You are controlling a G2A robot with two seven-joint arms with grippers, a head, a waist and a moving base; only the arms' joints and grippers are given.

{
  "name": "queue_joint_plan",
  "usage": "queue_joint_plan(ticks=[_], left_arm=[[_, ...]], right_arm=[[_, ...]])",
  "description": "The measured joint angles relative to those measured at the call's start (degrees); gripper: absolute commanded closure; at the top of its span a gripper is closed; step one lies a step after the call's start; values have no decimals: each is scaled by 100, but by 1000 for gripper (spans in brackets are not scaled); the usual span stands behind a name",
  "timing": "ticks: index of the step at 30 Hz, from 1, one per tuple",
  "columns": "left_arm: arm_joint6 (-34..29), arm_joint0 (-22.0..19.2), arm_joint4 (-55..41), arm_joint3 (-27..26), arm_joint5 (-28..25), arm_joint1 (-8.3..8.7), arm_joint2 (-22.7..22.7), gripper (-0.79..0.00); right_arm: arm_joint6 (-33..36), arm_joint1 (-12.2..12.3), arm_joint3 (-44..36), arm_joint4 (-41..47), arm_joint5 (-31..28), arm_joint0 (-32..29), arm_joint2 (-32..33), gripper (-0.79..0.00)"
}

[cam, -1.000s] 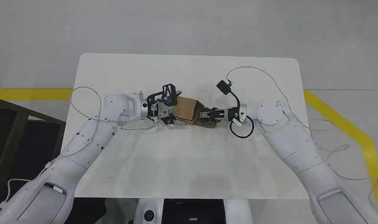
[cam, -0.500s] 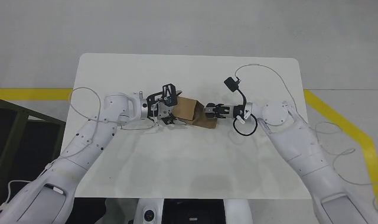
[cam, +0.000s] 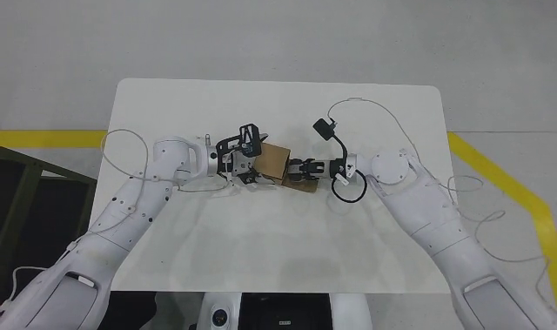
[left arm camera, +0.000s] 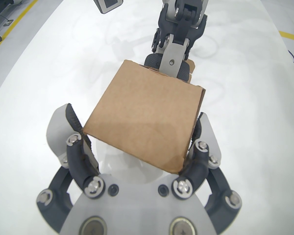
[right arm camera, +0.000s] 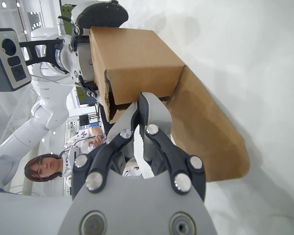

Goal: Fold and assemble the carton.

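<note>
White surface lies before you, with both arms running over it from the near corners toward its middle. On the far right part of the surface you see a thin white cable looping, well apart from the work. Beyond the far edge is grey floor, with a yellow line off to the left. From above, the left arm's black wrist camera covers part of the spot where that arm meets the box.

The carton is held above the middle of the surface, lying lengthwise between your two pincers. It is plain brown cardboard, and its body is already squared up into a box with sharp creases. The end facing the right arm is open, with a ragged inner edge. One broad flap with rounded corners is folded out from that end and sticks out above the surface.

Your left arm is bent at the elbow, its forearm low and pointing right. The left pincer is clamped on the carton's left end, one ribbed pad against each side edge.

Your right arm reaches in from the right with its wrist level. The right pincer has its fingers drawn together, and their tips are about halfway up the open end, at the free edge of a smaller flap. You cannot tell whether any cardboard is nipped between them.
</note>
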Motion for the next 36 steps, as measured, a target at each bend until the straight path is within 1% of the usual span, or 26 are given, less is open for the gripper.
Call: queue_joint_plan(ticks=[7, 24, 30, 36], left_arm=[[-21, 22, 32, -25, -4, -8, -38, -785], [-71, 79, 74, -72, -45, -26, -108, -785], [-90, 88, 64, -52, -42, -33, -140, -785], [-105, 89, 34, -37, -57, -40, -177, -785]], right_arm=[[-93, -133, 210, 111, -93, 133, -185, 0], [-180, -345, 612, 265, -328, 307, -362, 0], [31, -266, 559, 164, -297, 276, -162, 0], [223, -48, 92, -35, -99, -26, 297, 0]])
